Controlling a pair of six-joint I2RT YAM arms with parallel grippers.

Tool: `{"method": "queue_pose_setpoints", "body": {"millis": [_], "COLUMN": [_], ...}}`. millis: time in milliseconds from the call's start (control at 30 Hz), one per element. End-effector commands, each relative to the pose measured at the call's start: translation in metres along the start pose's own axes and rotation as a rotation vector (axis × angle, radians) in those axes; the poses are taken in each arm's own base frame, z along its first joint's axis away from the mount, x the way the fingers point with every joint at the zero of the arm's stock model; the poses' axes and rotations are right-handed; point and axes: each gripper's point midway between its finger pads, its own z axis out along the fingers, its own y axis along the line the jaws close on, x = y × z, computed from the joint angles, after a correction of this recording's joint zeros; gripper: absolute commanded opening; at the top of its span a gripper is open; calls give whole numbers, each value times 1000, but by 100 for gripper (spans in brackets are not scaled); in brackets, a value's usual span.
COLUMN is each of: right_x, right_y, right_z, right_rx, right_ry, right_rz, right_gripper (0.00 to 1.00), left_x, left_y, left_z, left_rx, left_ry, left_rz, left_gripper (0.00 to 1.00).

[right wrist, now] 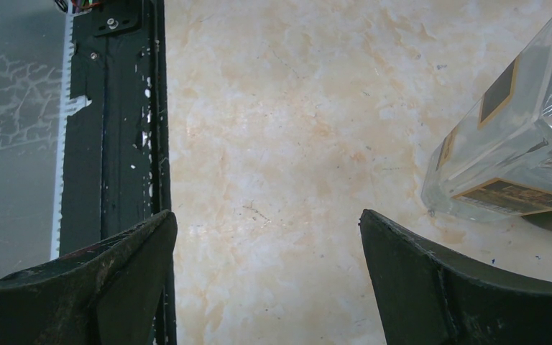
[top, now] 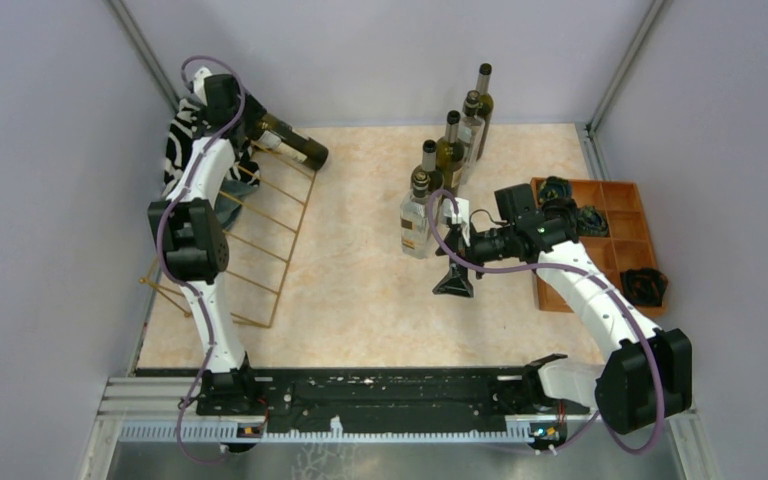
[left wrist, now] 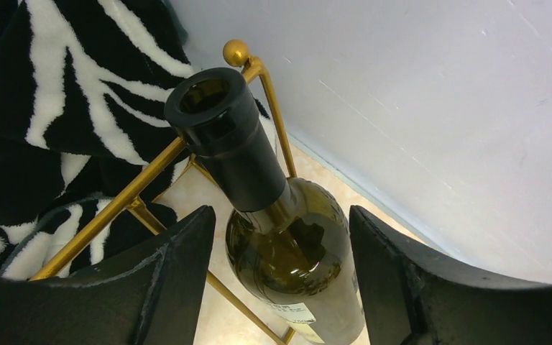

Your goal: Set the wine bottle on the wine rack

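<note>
Operator: Left gripper (left wrist: 280,219) status?
Tech: Fingers spread, straddling one wine bottle (left wrist: 287,259), which lies tilted on the wine rack (left wrist: 115,210), upper left of the top view. Right gripper (right wrist: 267,223) spread, holding nothing.
Operator: Other bottles?
Tech: Five standing bottles (top: 450,150), top view. Right wrist shows one clear bottle (right wrist: 510,144).

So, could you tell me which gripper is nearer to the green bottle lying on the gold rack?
Left. The left gripper, open, straddles the green bottle near its neck, on the wine rack. The right gripper is across the table, beside the clear bottle.
</note>
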Motion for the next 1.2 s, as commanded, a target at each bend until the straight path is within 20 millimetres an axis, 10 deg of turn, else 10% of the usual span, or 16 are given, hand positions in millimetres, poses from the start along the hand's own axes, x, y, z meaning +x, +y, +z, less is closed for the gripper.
{"method": "queue_pose_setpoints", "body": {"millis": [0, 633, 867, 1167], "right_x": [-12, -13, -12, -15], "right_y": [0, 0, -3, -25], "right_z": [0, -2, -7, -40], "right_rx": [-4, 8, 41, 172], "right_ry": [-27, -25, -6, -44], "right_rz": [-64, -78, -102, -70], "right_gripper": [97, 97, 97, 98], "left_x": [-13, -47, -28, 66], "left_y": [-6, -38, -78, -92], "left_z": [-7, -94, -200, -341], "left_rx": [-12, 161, 622, 1205], "left_ry": [-11, -15, 50, 271], "left_rz": [-59, -172, -83, 14], "left_gripper": [76, 79, 89, 90]}}
